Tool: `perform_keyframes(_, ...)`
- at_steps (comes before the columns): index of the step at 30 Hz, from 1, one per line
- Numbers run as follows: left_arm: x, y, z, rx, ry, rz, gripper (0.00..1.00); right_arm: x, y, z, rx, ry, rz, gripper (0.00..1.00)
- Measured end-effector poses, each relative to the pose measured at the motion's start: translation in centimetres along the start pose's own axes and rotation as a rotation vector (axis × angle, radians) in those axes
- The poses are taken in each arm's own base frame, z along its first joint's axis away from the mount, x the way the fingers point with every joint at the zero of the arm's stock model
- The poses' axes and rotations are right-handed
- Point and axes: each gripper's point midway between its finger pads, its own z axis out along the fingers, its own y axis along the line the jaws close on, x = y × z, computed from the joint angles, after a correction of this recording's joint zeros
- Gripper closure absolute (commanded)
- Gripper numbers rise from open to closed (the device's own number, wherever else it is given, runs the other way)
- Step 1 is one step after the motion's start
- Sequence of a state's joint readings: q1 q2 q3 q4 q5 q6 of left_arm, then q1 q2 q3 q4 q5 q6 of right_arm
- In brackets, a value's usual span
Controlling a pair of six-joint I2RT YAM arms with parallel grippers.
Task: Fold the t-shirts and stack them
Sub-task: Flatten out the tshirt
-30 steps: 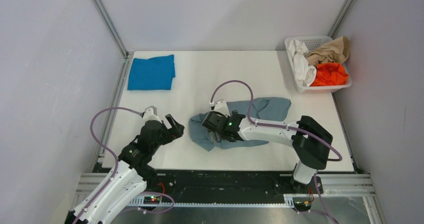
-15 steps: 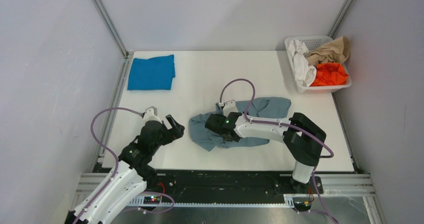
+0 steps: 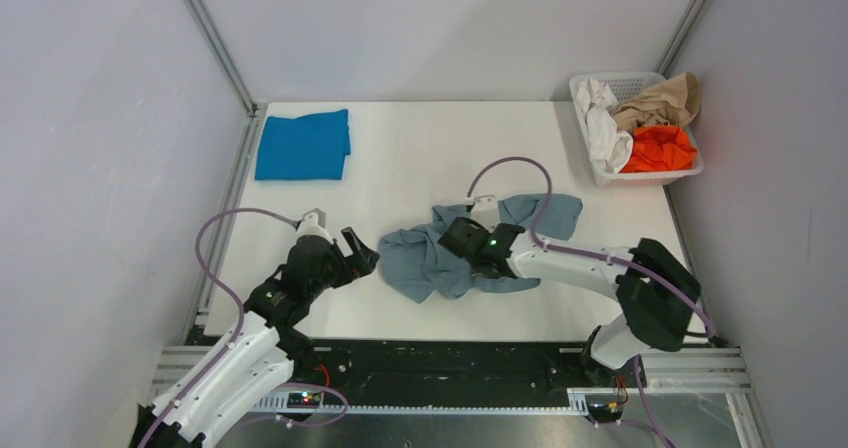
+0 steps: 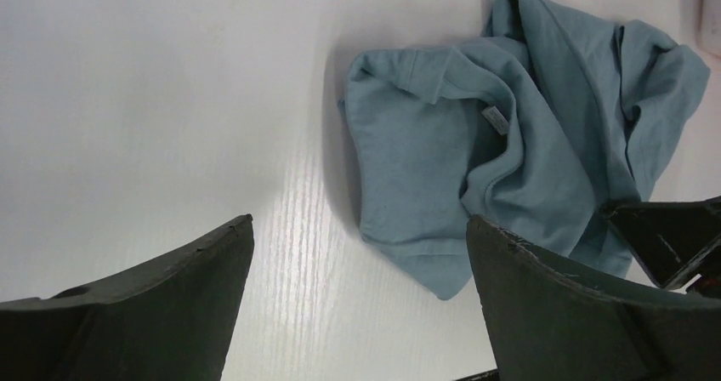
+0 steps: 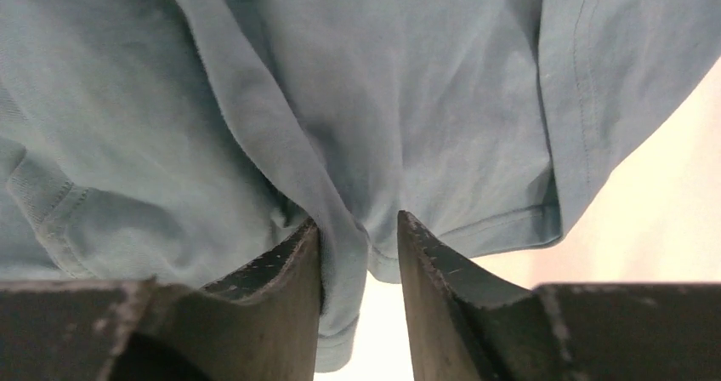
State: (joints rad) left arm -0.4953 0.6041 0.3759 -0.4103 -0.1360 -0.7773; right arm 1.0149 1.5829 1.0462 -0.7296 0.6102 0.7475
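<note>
The crumpled grey-blue t-shirt (image 3: 420, 266) lies at the table's near middle. My right gripper (image 3: 462, 240) sits on top of it. In the right wrist view a fold of this grey-blue t-shirt (image 5: 383, 100) fills the narrow gap between the right gripper's (image 5: 359, 228) fingertips, so it is closing on cloth. In the left wrist view the grey-blue t-shirt (image 4: 425, 168) shows its white neck label (image 4: 496, 119). My left gripper (image 3: 362, 253) (image 4: 360, 224) hovers wide open just left of the shirt, holding nothing. The brighter blue t-shirt (image 3: 302, 145) lies folded at the far left.
A white basket (image 3: 645, 177) with white, tan and orange cloth stands at the far right corner. Metal frame rails run along the table's left edge (image 3: 232, 193) and near edge. Grey walls close in on three sides.
The right gripper has slid right across the grey-blue shirt and is closing from open onto a fold, bunching the cloth. The left gripper has edged slightly toward the shirt, still open.
</note>
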Motion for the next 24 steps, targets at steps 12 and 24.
perform_keyframes(12,0.9,-5.7,0.5,0.165,0.087,0.071,0.02,1.7,-1.1,1.6,-0.239,0.087,0.158,1.0)
perform_keyframes(24,4.4,-12.8,5.1,0.261,0.282,0.192,0.08,0.9,-2.2,0.3,-0.486,0.02,0.34,1.0)
